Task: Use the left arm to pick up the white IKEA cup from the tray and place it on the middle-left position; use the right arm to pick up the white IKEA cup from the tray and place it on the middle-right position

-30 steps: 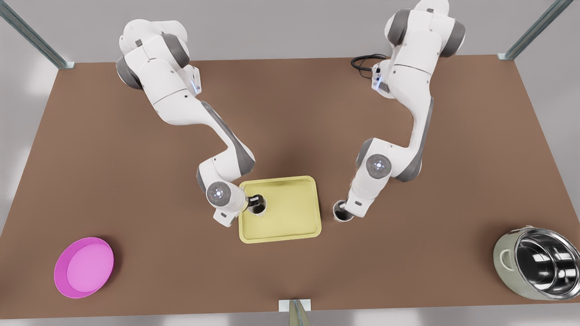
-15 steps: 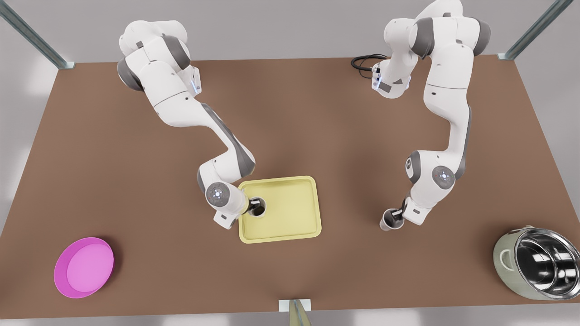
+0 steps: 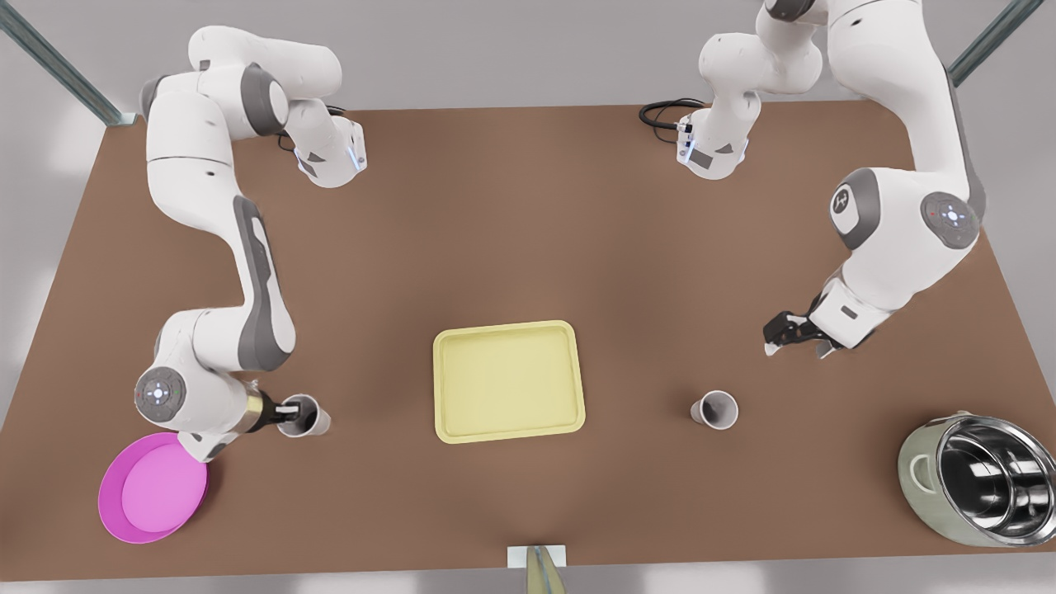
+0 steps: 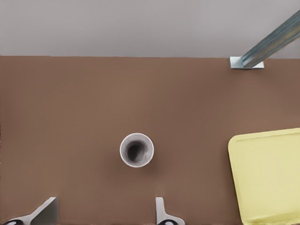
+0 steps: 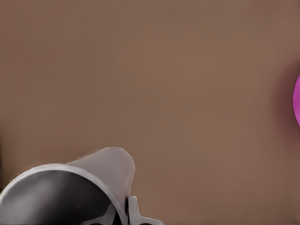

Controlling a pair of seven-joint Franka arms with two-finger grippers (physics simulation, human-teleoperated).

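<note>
1. Brown flat tabletop (image 3: 511, 231): backed by a grey wall, with a metal corner post (image 4: 265, 47) at its far edge.
2. Pale yellow rectangular tray with rounded corners and a low rim (image 3: 509, 381): laid near the middle of the tabletop, nothing on it. It is also seen in the left wrist view (image 4: 267, 178).
3. First small white tapered handleless cup with a dark inside (image 3: 714, 409): stood upright on bare tabletop, well apart from the tray on the front view's right. It is seen from above in the left wrist view (image 4: 136, 150).
4. Left gripper, black with pale fingertips (image 3: 796, 346): carried by the white arm on the front view's right and raised above the tabletop. Its fingers (image 4: 161, 211) are spread wide. The first cup is apart from them, nearer the table's front edge, and nothing is held.
5. Second white tapered cup of the same kind (image 3: 304, 415): placed on the front view's left, well apart from the tray. It is tilted in the grip, and whether it touches the tabletop cannot be told.
6. Right gripper, black, behind a brass-coloured wrist band (image 3: 293, 410): its fingers are pinched on the rim of the second cup (image 5: 79, 187), with one finger (image 5: 133, 211) outside the wall.
7. Round pink dish (image 3: 153, 487): set near the front corner on the front view's left, just beside the right arm's wrist.
8. Steel pot with a pale green outside (image 3: 978, 478): standing upright near the opposite front corner.
</note>
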